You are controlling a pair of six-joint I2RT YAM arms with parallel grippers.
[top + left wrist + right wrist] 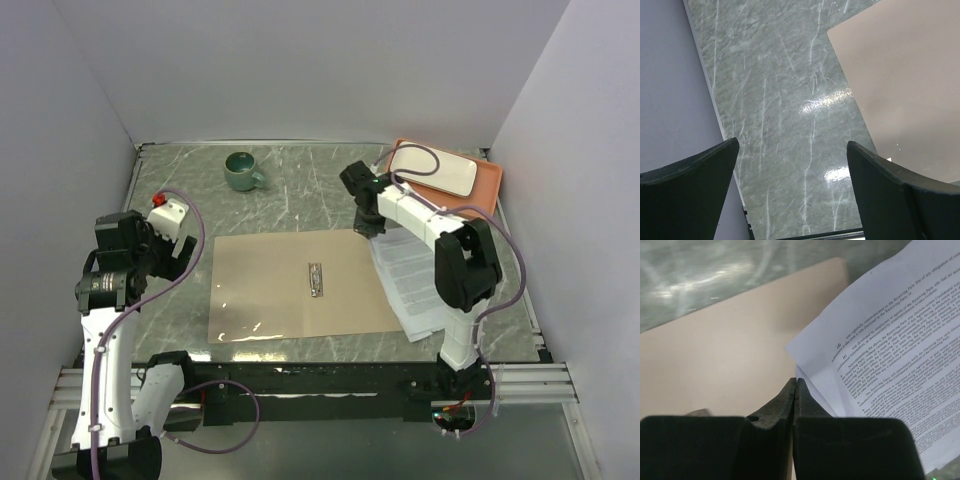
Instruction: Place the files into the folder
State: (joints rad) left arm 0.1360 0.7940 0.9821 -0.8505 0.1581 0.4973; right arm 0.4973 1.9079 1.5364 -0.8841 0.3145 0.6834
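Right of the folder (290,290), overlapping its right edge, the files (412,285) lie in a loose stack on the table (290,195). The folder lies open and flat, its 2 halves bare, with the clip (316,279) at its centre. The right gripper (796,385) is down at the folder's far right corner, where the far left corner of the stack crosses it. Its fingers (775,410) are pressed together, tips right at the corner of the top sheets. In the wrist view that corner looks curled a little off the folder, nipped between the tips. The left gripper (792,155) hangs above the table just left of the folder, fingers wide apart and holding nothing.

Judged from this, the step in hand is moving the files, already held at their corner, onto the folder. Apart from that overlapping edge, no sheet is in the folder yet. The next move is to keep drawing the pinched files leftward onto the folder's right half, squared to its edges and stopping short of the clip. Thin paper may slip or fan out, so the free left gripper could pin the folder.
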